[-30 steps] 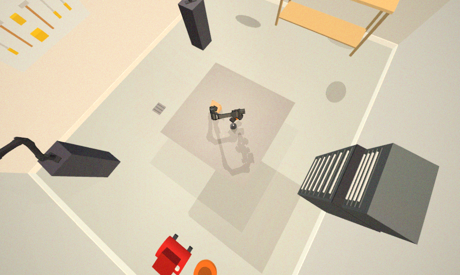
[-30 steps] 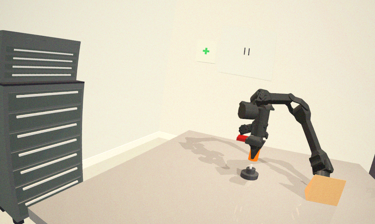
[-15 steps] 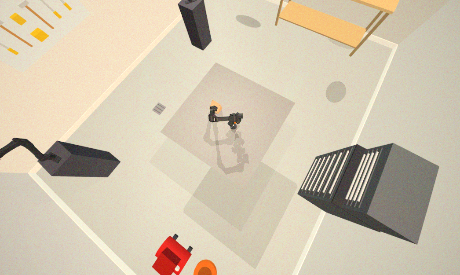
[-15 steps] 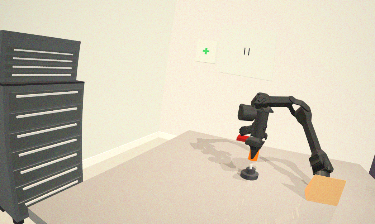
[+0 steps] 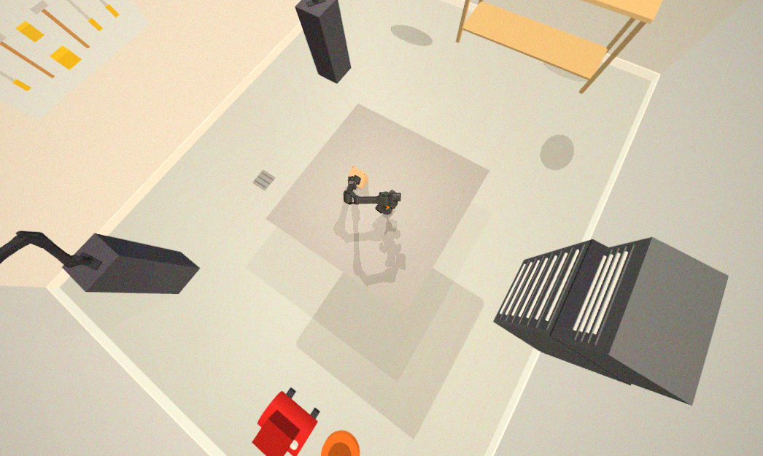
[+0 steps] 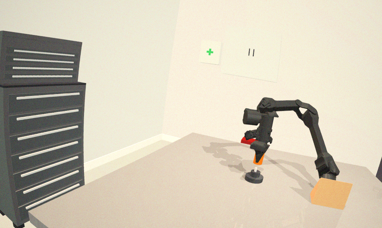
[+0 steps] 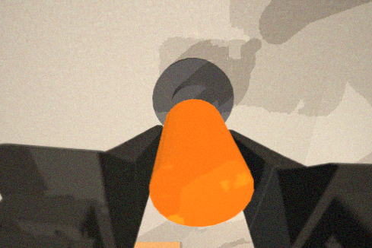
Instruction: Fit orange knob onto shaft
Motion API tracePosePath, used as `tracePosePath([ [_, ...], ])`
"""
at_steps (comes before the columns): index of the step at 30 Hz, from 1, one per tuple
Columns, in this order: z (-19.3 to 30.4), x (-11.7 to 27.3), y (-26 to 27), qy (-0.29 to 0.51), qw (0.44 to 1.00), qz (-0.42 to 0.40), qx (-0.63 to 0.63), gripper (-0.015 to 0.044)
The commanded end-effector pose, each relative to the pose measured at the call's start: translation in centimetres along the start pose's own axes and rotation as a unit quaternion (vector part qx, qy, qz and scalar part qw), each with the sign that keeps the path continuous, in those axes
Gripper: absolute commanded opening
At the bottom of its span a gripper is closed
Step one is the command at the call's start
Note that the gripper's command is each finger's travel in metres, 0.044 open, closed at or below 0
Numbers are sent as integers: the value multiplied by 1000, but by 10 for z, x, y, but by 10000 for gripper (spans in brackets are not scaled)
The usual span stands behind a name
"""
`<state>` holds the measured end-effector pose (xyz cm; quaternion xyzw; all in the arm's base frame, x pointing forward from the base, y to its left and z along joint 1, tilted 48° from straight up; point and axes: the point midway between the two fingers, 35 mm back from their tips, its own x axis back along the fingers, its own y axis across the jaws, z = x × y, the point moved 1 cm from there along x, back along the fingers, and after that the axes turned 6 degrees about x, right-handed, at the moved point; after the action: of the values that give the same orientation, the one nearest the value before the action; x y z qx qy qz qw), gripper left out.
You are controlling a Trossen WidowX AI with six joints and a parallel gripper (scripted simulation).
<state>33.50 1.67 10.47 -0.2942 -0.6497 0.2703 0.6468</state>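
Observation:
The orange knob (image 6: pixel 260 160) (image 7: pixel 201 163) is held between the fingers of my gripper (image 6: pixel 259 158) (image 7: pixel 194 134), which is shut on it. In the exterior view the knob hangs a little above the round dark pedestal (image 6: pixel 253 178) (image 7: pixel 163 89), with a small gap over the pale shaft (image 6: pixel 255 169). In the wrist view the knob covers the near part of the pedestal and hides the shaft. The knob's underside, its hole and the flat side of the shaft cannot be made out. In the top view a bit of orange shows under the arm.
The arm's base stands by a light wooden block (image 5: pixel 358 176) (image 6: pixel 331 193) on the table (image 5: pixel 438 175) (image 6: pixel 168 186). A grey drawer cabinet (image 5: pixel 669 311) (image 6: pixel 45 146) stands beside the table. A red object (image 6: pixel 247 140) shows behind the gripper in the exterior view.

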Motion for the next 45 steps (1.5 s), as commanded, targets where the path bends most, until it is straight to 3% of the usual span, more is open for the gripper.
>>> tracePosePath([
  [1, 1, -8, -2, 0, 1000, 4, 3, 0],
  [8, 1, -23, -3, 0, 1000, 4, 1, 0],
  [45, 1, -23, -3, 0, 1000, 4, -3, 0],
])
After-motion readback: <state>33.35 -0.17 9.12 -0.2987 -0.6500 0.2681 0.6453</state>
